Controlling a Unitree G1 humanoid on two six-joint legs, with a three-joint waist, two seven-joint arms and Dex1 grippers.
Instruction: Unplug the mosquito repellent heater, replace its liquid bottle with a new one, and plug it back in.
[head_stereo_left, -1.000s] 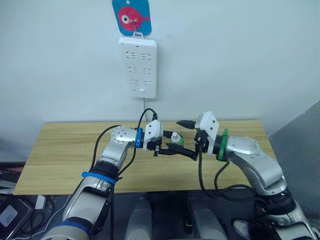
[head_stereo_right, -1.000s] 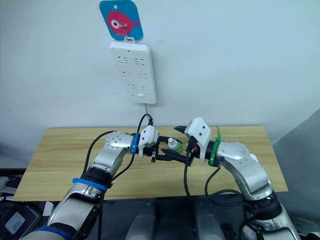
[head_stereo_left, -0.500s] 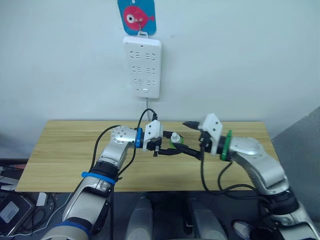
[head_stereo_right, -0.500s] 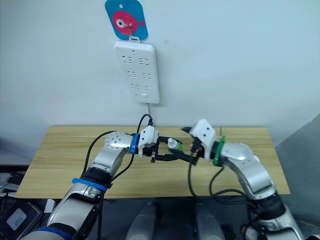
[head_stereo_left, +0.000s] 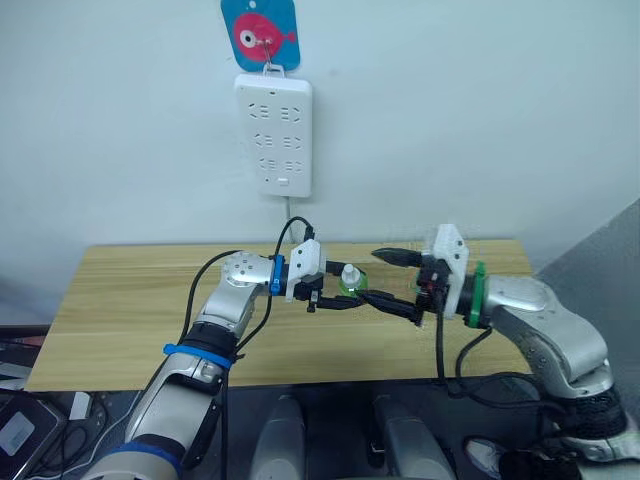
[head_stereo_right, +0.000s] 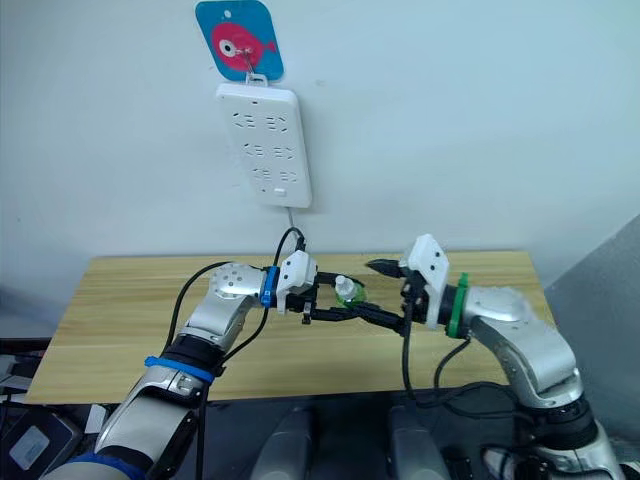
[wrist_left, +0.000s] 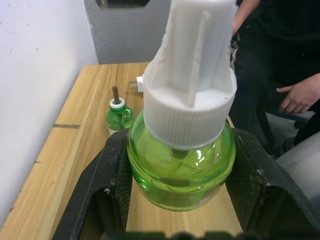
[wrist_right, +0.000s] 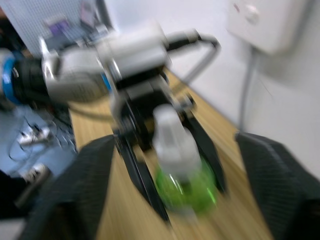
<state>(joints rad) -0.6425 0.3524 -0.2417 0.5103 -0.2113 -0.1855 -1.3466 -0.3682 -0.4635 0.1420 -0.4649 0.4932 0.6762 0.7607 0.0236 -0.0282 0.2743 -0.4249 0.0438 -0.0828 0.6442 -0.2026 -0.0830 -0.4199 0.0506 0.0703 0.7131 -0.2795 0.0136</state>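
My left gripper (head_stereo_left: 338, 291) is shut on a round green liquid bottle (wrist_left: 179, 167) with a tall white cap, held upright above the wooden table (head_stereo_left: 130, 310). My right gripper (head_stereo_left: 372, 276) stands open just to the right of the bottle (head_stereo_left: 350, 279), its fingers (wrist_right: 87, 185) spread wide and not touching it. In the left wrist view, a second small green bottle (wrist_left: 119, 116) with a bare wick stands on the table. Beside it, the white mosquito repellent heater (wrist_left: 140, 84) shows its plug prongs, mostly hidden behind the cap.
A long white power strip (head_stereo_left: 273, 135) hangs on the wall under a blue hook with a red fish (head_stereo_left: 258, 32), its cord running down to the table. A person's hand (wrist_left: 295, 97) and dark clothing show past the table's end.
My right gripper has drawn back to the right, away from the bottle, staying open. The left gripper and bottle have held still. The camera has shifted a little.
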